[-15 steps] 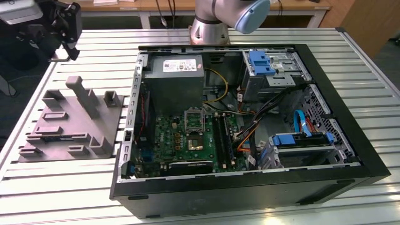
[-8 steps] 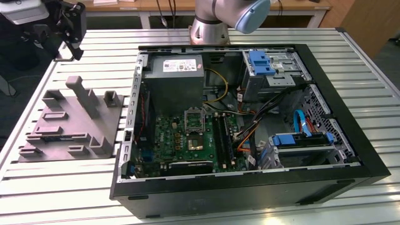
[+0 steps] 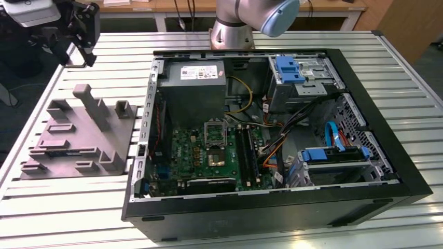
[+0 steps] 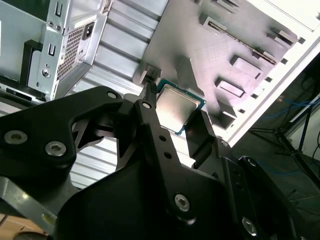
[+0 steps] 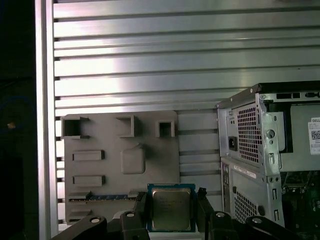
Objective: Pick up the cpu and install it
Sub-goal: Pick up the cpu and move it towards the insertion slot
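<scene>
Where the end effector's (image 5: 172, 214) jaws close, the cpu (image 5: 171, 206) sits clamped.

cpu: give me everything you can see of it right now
The cpu is a thin, flat square chip with a pale silvery metal lid over a blue-green board edge. The gripper clamps it between its black fingers, one on each of two opposite sides. It is held in the air above the grey moulded tray, lid towards both wrist views. Nothing else touches it.
</scene>
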`<state>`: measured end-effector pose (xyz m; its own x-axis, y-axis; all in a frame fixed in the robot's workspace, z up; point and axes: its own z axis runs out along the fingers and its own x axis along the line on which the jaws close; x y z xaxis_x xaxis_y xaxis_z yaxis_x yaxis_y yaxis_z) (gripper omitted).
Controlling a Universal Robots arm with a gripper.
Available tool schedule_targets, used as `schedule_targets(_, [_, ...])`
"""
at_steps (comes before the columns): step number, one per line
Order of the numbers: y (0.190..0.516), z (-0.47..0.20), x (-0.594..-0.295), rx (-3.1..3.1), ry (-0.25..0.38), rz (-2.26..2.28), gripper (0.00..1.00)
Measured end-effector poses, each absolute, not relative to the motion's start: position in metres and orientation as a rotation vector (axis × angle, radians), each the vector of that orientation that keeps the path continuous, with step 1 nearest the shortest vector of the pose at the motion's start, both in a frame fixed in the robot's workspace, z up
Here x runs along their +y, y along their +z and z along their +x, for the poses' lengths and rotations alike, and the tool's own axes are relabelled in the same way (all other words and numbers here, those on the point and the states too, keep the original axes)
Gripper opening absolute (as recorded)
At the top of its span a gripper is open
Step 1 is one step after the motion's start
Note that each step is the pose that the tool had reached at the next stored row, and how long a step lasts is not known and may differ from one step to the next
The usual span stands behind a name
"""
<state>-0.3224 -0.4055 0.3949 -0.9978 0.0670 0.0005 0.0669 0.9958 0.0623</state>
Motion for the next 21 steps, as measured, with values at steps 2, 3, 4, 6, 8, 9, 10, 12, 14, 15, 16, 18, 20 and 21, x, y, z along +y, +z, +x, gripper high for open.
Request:
schedule_targets(2, [0.395,-0.320,-0.405,3.137,0.098,0.105,0.47])
schedule_targets(3, [0.395,-0.320,-0.405,3.137,0.098,0.105,0.47])
schedule_targets(4, [0.395,-0.319,-0.405,3.137,0.098,0.105,0.47])
schedule_targets(6, [0.395,-0.317,-0.405,3.137,0.098,0.105,0.47])
schedule_targets(8, [0.395,-0.314,-0.405,3.137,0.098,0.105,0.47])
schedule_targets(9, [0.395,-0.311,-0.405,3.137,0.098,0.105,0.47])
schedule_targets(10, [0.395,-0.309,-0.405,3.137,0.098,0.105,0.47])
schedule_targets(12, [0.395,-0.304,-0.405,3.137,0.098,0.105,0.47])
schedule_targets(14, [0.395,-0.299,-0.405,3.137,0.098,0.105,0.47])
schedule_targets(15, [0.395,-0.297,-0.405,3.137,0.098,0.105,0.47])
schedule_targets(16, [0.395,-0.294,-0.405,3.137,0.098,0.105,0.47])
schedule_targets(18, [0.395,-0.287,-0.405,3.137,0.098,0.105,0.47])
schedule_targets(20, [0.395,-0.278,-0.405,3.137,0.098,0.105,0.47])
schedule_targets(21, [0.395,-0.274,-0.405,3.137,0.098,0.105,0.47])
